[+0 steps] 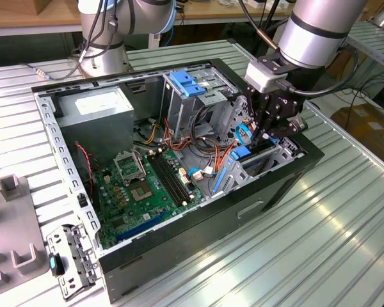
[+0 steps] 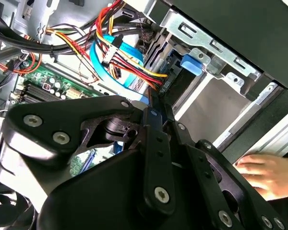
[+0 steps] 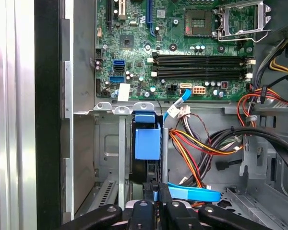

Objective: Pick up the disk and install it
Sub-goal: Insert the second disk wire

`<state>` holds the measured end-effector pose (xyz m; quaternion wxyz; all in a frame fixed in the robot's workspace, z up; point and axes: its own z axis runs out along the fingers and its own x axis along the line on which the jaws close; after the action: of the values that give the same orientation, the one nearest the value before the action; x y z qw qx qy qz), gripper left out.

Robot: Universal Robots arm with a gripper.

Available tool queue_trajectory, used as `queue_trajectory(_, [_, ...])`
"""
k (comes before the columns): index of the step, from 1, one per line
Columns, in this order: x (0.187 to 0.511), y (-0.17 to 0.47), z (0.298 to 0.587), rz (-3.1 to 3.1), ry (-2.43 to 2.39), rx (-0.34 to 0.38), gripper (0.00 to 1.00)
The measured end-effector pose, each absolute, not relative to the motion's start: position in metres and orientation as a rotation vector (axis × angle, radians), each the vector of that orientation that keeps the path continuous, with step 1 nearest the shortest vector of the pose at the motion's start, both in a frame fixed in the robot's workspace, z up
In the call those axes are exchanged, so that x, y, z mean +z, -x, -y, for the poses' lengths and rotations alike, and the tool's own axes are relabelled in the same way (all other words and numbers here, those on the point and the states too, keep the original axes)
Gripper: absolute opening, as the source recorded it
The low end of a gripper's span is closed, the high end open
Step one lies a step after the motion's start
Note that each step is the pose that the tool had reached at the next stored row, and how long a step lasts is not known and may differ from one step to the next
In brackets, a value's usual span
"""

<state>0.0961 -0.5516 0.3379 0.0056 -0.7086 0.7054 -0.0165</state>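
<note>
1. The black two-fingered pincer (image 1: 264,135) hangs from the silver arm in the upper right of the exterior view, reaching down into the open black computer case (image 1: 179,256). In both wrist views its fingers are drawn together to a thin sliver, closed with something thin most likely held between them (image 3: 155,189) (image 2: 153,103).
2. The disk (image 3: 148,143), a dark drive with a blue plastic carrier end, stands on edge in the grey metal drive bay (image 3: 108,143) just ahead of the fingertips. In the exterior view its blue end (image 1: 243,153) sits directly below the pincer. Whether the tips touch it I cannot tell.
3. Beside the disk lies a flat light-blue ribbon cable (image 3: 194,194), with a bundle of red, yellow and black wires (image 3: 197,148) close by.
4. Beyond the bay lies the green motherboard (image 1: 147,185), centre of the exterior view.
5. A tall metal cage with a light-blue latch (image 1: 189,84) stands at upper centre, and a grey power-supply box (image 1: 102,105) at upper left.
6. In the second wrist view a person's hand (image 2: 266,175) rests against the case's outer side.
7. The case stands on a ribbed metal worktop (image 1: 345,243), and a loose metal bracket (image 1: 70,259) lies at lower left.
</note>
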Motion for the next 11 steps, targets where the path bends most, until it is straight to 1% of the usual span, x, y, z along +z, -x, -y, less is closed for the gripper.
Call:
queue_trajectory(1, [0.338, -0.096, 0.552, -2.208, 2.218, -0.051, 0.16])
queue_trajectory(2, [0.340, -0.096, 0.551, -2.206, 2.216, -0.048, 0.24])
queue_trajectory(6, [0.358, -0.096, 0.551, -2.208, 2.218, -0.051, 0.24])
queue_trajectory(9, [0.362, -0.096, 0.551, -2.207, 2.217, -0.050, 0.24])
queue_trajectory(10, [0.362, -0.096, 0.551, -2.208, 2.218, -0.050, 0.22])
queue_trajectory(11, [0.362, -0.096, 0.551, -2.208, 2.218, -0.051, 0.16])
